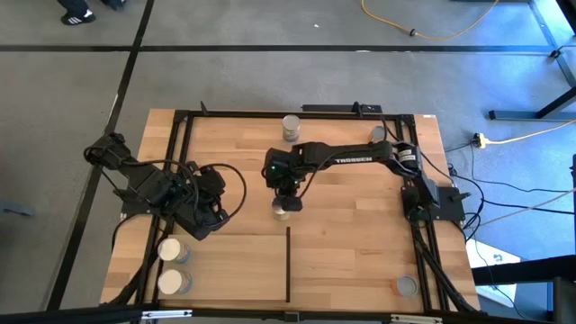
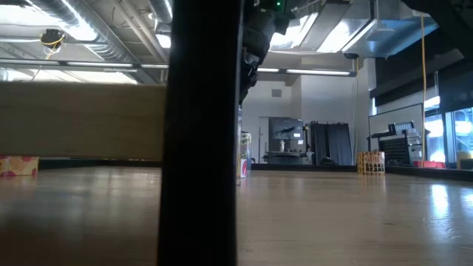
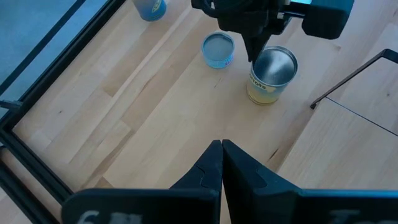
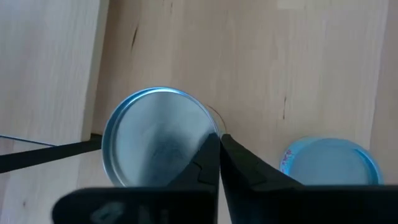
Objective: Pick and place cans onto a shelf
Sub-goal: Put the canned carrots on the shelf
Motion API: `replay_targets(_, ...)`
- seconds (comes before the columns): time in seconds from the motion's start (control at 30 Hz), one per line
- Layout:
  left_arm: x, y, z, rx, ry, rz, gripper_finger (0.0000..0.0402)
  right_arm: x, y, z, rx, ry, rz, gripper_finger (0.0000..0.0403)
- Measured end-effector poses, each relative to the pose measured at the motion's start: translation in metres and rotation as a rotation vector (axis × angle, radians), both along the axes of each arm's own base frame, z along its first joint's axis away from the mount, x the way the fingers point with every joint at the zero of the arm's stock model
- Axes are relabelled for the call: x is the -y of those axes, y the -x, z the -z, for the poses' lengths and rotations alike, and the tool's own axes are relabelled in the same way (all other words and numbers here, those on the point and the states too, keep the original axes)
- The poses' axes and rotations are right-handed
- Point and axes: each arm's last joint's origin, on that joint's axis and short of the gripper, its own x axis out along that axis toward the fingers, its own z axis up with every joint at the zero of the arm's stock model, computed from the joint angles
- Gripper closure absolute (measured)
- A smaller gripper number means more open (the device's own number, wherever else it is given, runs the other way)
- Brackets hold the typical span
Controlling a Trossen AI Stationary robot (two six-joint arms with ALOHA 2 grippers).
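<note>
A can with a silver top and yellowish label (image 3: 268, 76) stands on its base on the table (image 1: 360, 202), just beyond the far end of the shelf's black divider (image 1: 288, 265). My right gripper (image 4: 219, 144) hangs shut over this can's rim, pointing steeply down. A blue can (image 3: 218, 50) stands close beside it. Two cream-topped cans (image 1: 174, 266) sit on the shelf (image 1: 360, 270) at its left end. My left gripper (image 3: 221, 155) waits shut over the table's left part, holding nothing. My right gripper's shut fingertips (image 3: 255, 55) stand at the rim of the silver-topped can's lid (image 4: 205, 127), coming from above. Whether they touch the lid cannot be told. The can stands upright on the table.
One more can (image 1: 291, 127) stands at the table's far edge, a blue one (image 3: 149, 7) near it, and a grey-topped one (image 1: 407, 286) at the near right corner. In the low view the divider (image 2: 199, 133) blocks the middle.
</note>
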Motion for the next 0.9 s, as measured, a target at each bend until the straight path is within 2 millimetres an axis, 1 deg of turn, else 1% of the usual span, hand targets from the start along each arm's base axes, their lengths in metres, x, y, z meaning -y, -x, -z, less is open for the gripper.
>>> replay_targets(0.37, 0.0, 0.0, 0.0, -0.011, 0.016, 0.005, 0.0401, -0.003, -0.002, -0.001, 0.015, 0.006, -0.002, 0.0339)
replay_targets(0.47, 0.001, 0.001, 0.001, -0.027, 0.041, 0.011, 0.0401, -0.005, -0.004, -0.009, 0.028, 0.006, -0.004, 0.0335)
replay_targets(0.53, 0.002, 0.001, 0.001, -0.036, 0.051, 0.018, 0.0401, -0.006, -0.005, -0.02, 0.042, 0.01, -0.017, 0.0335)
replay_targets(0.6, 0.002, 0.001, 0.001, -0.058, 0.055, 0.046, 0.0401, -0.006, -0.006, -0.034, 0.059, 0.022, -0.042, 0.0334)
replay_targets(0.7, 0.003, 0.001, 0.002, -0.107, 0.063, 0.116, 0.0401, -0.006, -0.008, -0.059, 0.113, 0.034, -0.058, 0.0334)
replay_targets(0.9, 0.004, 0.002, 0.002, -0.166, 0.039, 0.231, 0.0401, -0.006, -0.002, -0.114, 0.196, 0.042, -0.058, 0.0335)
